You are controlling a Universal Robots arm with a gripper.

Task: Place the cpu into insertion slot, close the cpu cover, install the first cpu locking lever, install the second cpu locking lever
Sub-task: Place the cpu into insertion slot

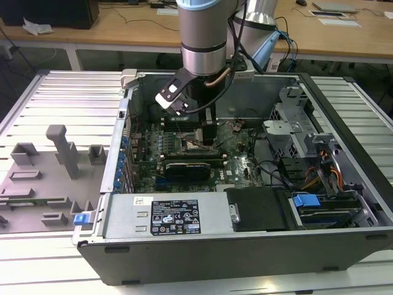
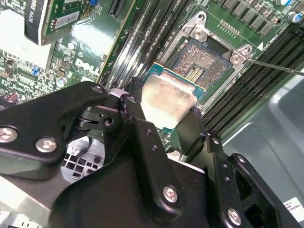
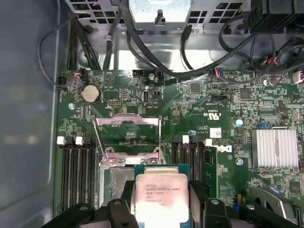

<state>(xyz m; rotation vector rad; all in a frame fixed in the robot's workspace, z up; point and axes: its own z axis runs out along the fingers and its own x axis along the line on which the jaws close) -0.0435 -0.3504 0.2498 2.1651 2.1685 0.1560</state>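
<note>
Exterior view high over the open computer case [image 1: 245, 258]; both wrist views close above the insertion slot [image 2: 199, 64] [image 3: 116, 183].

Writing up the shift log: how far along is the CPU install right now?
Done: nothing is seated yet; the insertion slot shows bare pins. In hand: the gripper is shut on the cpu, held over part of the slot. Left: seating the chip, closing the cpu cover, which stands open, and latching both levers; one locking lever juts free.
</note>
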